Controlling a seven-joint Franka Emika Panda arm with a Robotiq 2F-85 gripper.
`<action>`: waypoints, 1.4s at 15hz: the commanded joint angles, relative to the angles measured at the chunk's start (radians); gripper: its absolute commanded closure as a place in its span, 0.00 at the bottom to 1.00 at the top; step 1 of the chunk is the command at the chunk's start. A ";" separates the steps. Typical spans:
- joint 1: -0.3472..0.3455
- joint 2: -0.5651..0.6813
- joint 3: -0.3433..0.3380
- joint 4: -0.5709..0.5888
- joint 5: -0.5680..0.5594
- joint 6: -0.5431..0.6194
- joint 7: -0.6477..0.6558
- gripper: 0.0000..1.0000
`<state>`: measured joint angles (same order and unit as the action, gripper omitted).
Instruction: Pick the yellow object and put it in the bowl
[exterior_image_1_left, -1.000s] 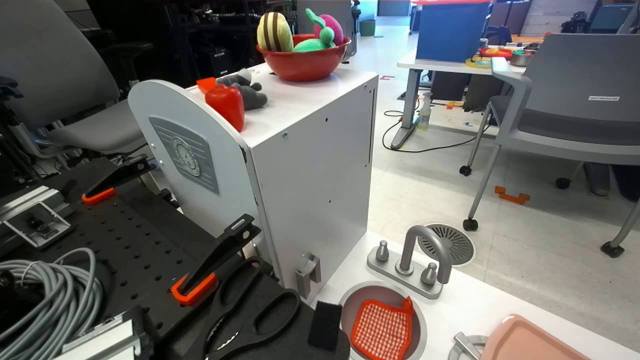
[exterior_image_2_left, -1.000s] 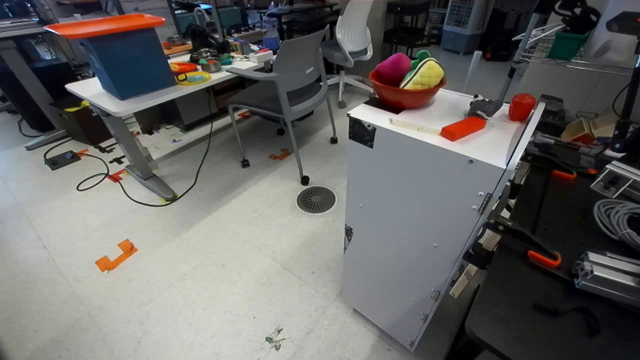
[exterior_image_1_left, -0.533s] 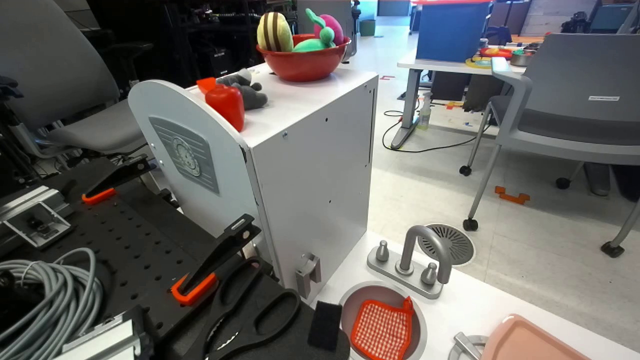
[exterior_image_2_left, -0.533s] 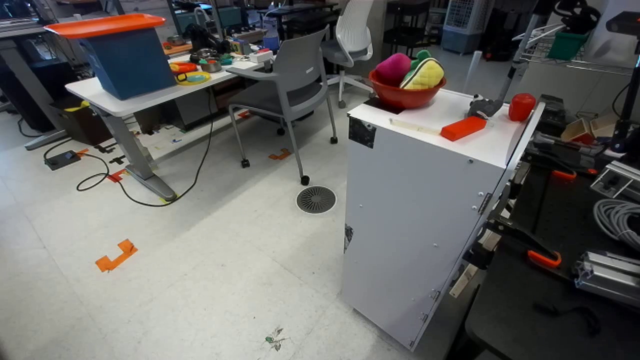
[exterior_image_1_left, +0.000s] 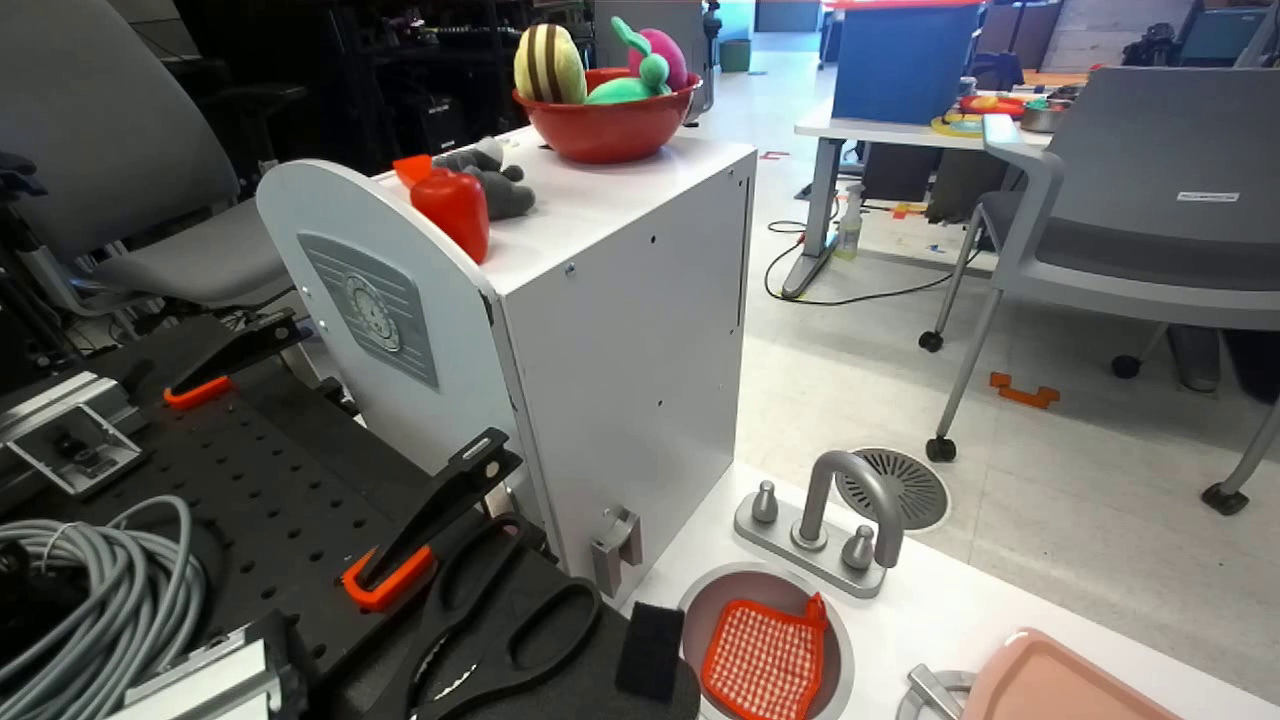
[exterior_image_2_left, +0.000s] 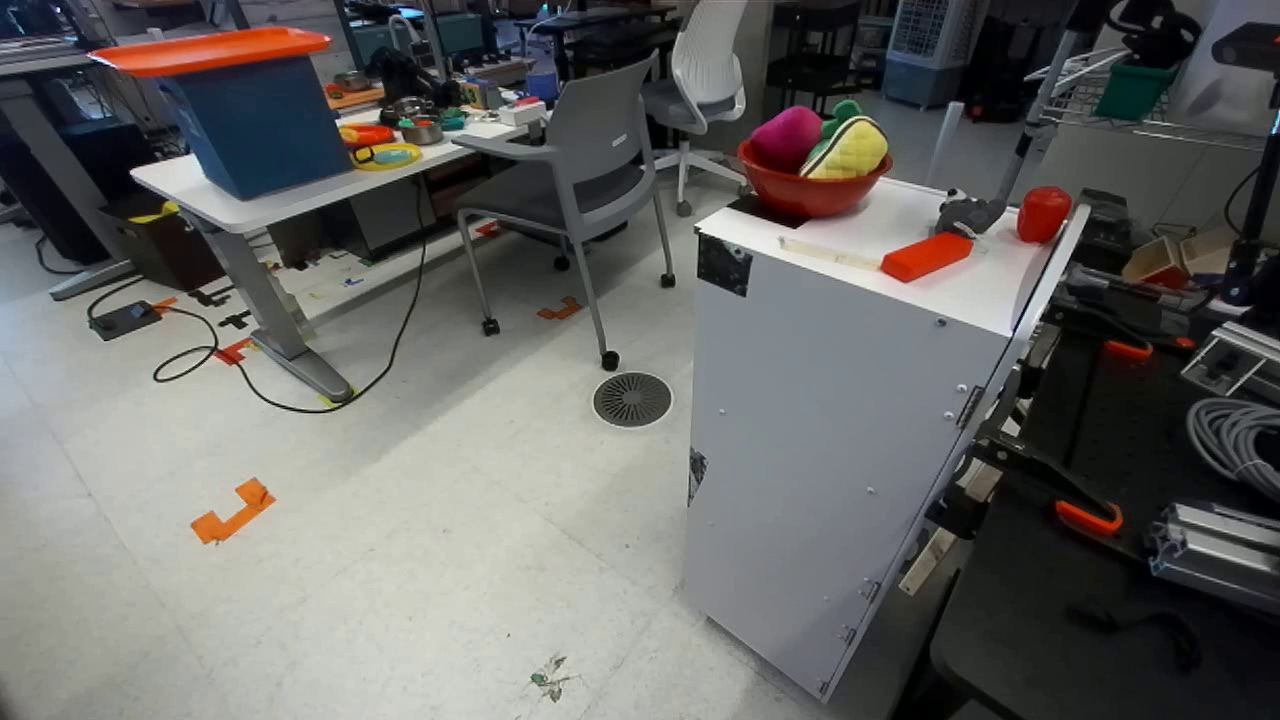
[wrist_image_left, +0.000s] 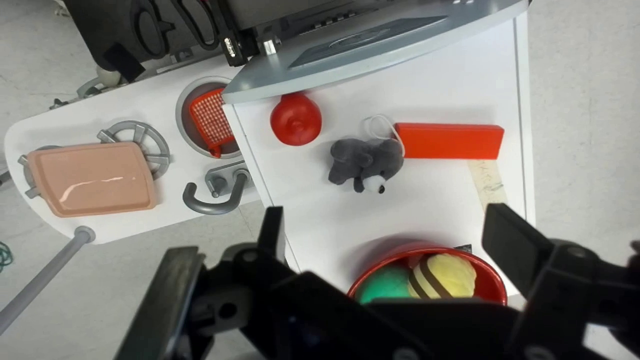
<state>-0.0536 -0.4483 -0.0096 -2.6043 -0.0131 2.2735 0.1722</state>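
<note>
Gripper (wrist_image_left: 393, 235) spread wide: in the wrist view its jaws stand well apart, with part of the white cabinet top (wrist_image_left: 320, 220) showing between them. The yellow object (exterior_image_1_left: 550, 65), striped brown, sits in the red bowl (exterior_image_1_left: 608, 135) with a green item (exterior_image_1_left: 625, 92) and a magenta item (exterior_image_1_left: 665, 60), at one end of that top. Elsewhere on it, a grey plush toy (wrist_image_left: 367, 160) with a white snout lies just beside an orange-red block (wrist_image_left: 450, 141), and a red pepper-shaped piece (wrist_image_left: 296, 120) stands beside the curved grey panel (exterior_image_1_left: 460, 420) that edges the surface. In an exterior view, a lower white counter (exterior_image_1_left: 940, 620) beside the cabinet (exterior_image_1_left: 620, 350) carries a grey faucet (exterior_image_1_left: 870, 490), a pink tray (exterior_image_1_left: 1070, 690) and a sink (exterior_image_1_left: 842, 655) with a red checked pot holder (exterior_image_1_left: 765, 660) inside; nearby, a black perforated table (exterior_image_1_left: 270, 520) bears a coil of grey cable (exterior_image_1_left: 150, 590). Beyond, in both exterior views, pale floor (exterior_image_2_left: 420, 560) with orange tape marks (exterior_image_2_left: 232, 512) stretches past a round grate (exterior_image_2_left: 632, 400) and a grey chair (exterior_image_2_left: 600, 110) on casters to a desk (exterior_image_2_left: 295, 200) holding a blue bin (exterior_image_2_left: 260, 130).
</note>
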 joint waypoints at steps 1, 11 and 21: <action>-0.009 0.043 -0.016 0.014 0.029 0.018 -0.005 0.00; -0.012 0.223 -0.036 0.113 0.042 -0.014 -0.013 0.00; 0.007 0.420 -0.028 0.279 0.058 -0.053 0.000 0.00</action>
<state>-0.0597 -0.0961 -0.0489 -2.4008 0.0281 2.2654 0.1716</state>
